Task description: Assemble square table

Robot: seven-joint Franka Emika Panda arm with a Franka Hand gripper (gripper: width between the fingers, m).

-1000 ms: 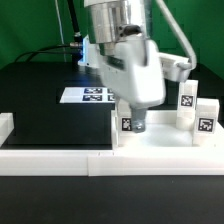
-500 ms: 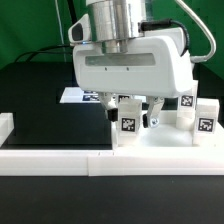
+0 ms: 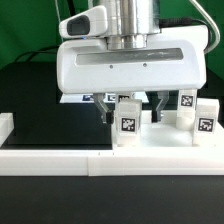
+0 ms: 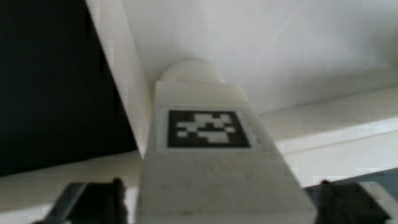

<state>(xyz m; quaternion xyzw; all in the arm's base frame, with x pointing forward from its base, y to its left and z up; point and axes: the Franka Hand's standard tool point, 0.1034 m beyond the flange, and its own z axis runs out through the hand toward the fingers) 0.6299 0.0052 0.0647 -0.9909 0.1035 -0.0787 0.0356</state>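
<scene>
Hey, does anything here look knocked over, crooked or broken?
Nothing stands out. The leg blocks stand upright: one between the fingers of the gripper, two more at the exterior view's right. The square slab lies flat and the marker board flat behind. No damage shows.

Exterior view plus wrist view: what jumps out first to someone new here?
The big white gripper fills the middle of the exterior view, hanging low over a small white tagged leg block that stands on the square table slab. In the wrist view that leg block rises between the two dark fingertips, jaws apart on either side with a gap visible. Two more tagged leg blocks stand at the exterior view's right.
</scene>
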